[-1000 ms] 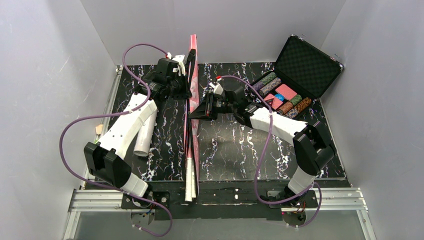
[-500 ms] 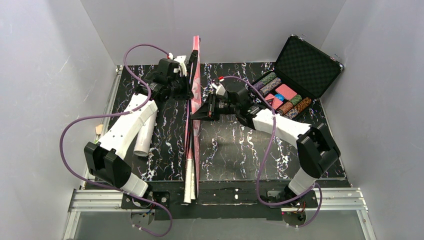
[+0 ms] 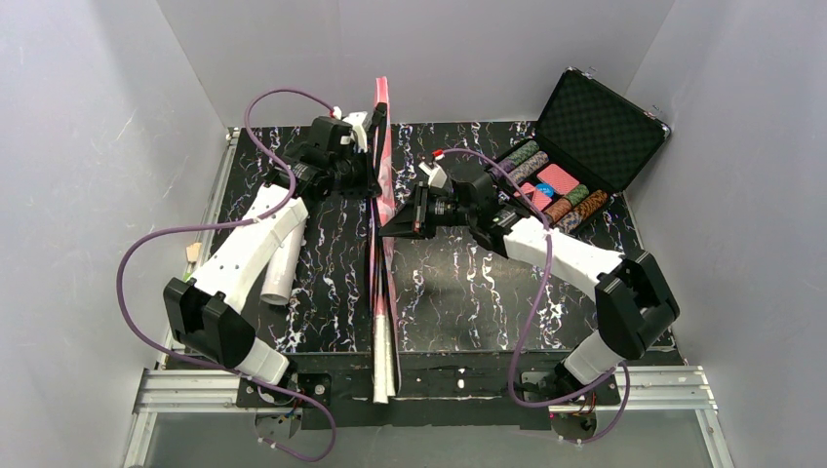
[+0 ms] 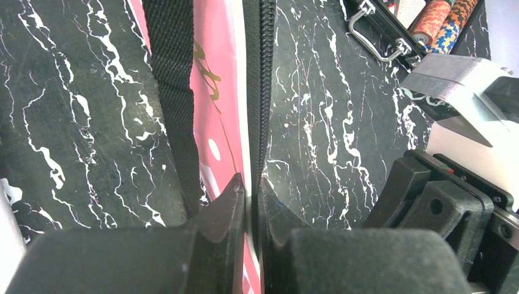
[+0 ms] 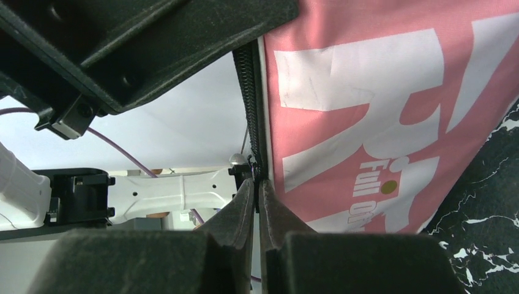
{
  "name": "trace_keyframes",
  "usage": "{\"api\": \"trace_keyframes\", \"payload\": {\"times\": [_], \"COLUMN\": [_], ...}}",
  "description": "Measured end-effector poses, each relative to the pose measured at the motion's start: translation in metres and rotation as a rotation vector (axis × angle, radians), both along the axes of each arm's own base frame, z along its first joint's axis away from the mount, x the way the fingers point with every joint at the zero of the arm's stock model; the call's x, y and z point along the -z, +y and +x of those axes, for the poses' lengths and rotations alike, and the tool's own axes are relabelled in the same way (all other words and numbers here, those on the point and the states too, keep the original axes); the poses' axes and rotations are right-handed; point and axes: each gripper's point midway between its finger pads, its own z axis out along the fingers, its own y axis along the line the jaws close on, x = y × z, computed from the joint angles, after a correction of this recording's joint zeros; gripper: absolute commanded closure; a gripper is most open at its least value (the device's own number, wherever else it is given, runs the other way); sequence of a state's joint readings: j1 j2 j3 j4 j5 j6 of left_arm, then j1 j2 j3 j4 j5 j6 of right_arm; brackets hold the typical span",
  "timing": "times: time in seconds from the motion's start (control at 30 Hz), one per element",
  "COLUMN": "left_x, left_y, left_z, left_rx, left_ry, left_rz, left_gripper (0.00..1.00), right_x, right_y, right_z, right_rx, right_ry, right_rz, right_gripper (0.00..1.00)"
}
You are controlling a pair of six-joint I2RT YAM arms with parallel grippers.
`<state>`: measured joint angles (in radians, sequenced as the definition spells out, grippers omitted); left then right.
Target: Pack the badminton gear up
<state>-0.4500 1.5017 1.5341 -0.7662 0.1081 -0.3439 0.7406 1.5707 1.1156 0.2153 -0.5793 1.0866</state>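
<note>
The long pink bag point(image 3: 380, 195) stands on edge down the middle of the table, held up by both arms. My left gripper point(image 3: 374, 181) point(image 4: 251, 182) is shut on the bag's top edge beside the black zipper point(image 4: 265, 92), with the black strap point(image 4: 174, 92) hanging to its left. My right gripper point(image 3: 386, 228) point(image 5: 257, 181) is shut on the zipper pull point(image 5: 254, 164) at the edge of the pink fabric point(image 5: 379, 122). White racket handles point(image 3: 383, 370) stick out of the bag's near end. A white tube point(image 3: 281, 265) lies under the left arm. No shuttlecocks show.
An open black case of coloured poker chips point(image 3: 558, 185) stands at the back right, its lid point(image 3: 597, 127) raised. Its handle point(image 4: 379, 24) shows in the left wrist view. Grey walls close in the table on three sides. The metal frame rail point(image 3: 429, 385) runs along the near edge.
The bag's near end has swung to the right and the bag now stands straighter. The right arm has moved only slightly to the right, its jaws closing on the zipper. The left gripper has kept its grip.
</note>
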Motion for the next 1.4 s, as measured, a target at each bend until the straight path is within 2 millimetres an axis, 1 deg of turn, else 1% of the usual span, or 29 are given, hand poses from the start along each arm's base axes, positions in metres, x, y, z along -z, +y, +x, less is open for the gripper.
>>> {"api": "trace_keyframes", "payload": {"times": [0.2, 0.47, 0.57, 0.63, 0.77, 0.83, 0.9, 1.03, 1.2, 1.3, 1.4], "left_x": [0.004, 0.011, 0.014, 0.015, 0.008, 0.003, 0.001, 0.001, -0.001, -0.005, -0.003], "left_y": [-0.002, 0.000, 0.000, 0.001, 0.005, 0.007, 0.009, 0.013, 0.019, 0.026, 0.036], "left_z": [-0.008, -0.017, -0.022, -0.022, -0.009, -0.002, 0.002, 0.005, 0.011, 0.025, 0.036], "left_rx": [0.014, 0.028, 0.035, 0.034, 0.004, -0.012, -0.026, -0.042, -0.062, -0.093, -0.128], "left_ry": [0.029, 0.070, 0.085, 0.086, 0.033, 0.006, -0.013, -0.023, -0.035, -0.042, -0.037], "left_rz": [0.000, 0.018, 0.030, 0.040, 0.045, 0.043, 0.045, 0.055, 0.074, 0.073, 0.080], "left_gripper": [1.00, 1.00, 1.00, 1.00, 1.00, 1.00, 1.00, 1.00, 1.00, 1.00, 1.00], "right_x": [-0.001, 0.008, 0.014, 0.017, 0.030, 0.038, 0.042, 0.043, 0.048, 0.047, 0.048], "right_y": [-0.002, 0.002, 0.003, 0.003, -0.003, -0.008, -0.013, -0.016, -0.019, -0.025, -0.034], "right_z": [-0.010, -0.022, -0.030, -0.039, -0.070, -0.080, -0.084, -0.085, -0.093, -0.105, -0.121], "right_rx": [-0.020, -0.040, -0.058, -0.086, -0.169, -0.191, -0.197, -0.203, -0.234, -0.260, -0.285], "right_ry": [-0.013, -0.011, -0.011, -0.002, 0.036, 0.049, 0.050, 0.044, 0.047, 0.041, 0.037], "right_rz": [-0.019, -0.055, -0.080, -0.099, -0.161, -0.201, -0.224, -0.236, -0.256, -0.273, -0.287], "right_gripper": [0.99, 0.99, 0.99, 0.99, 0.99, 0.99, 0.99, 0.99, 0.99, 0.99, 0.99]}}
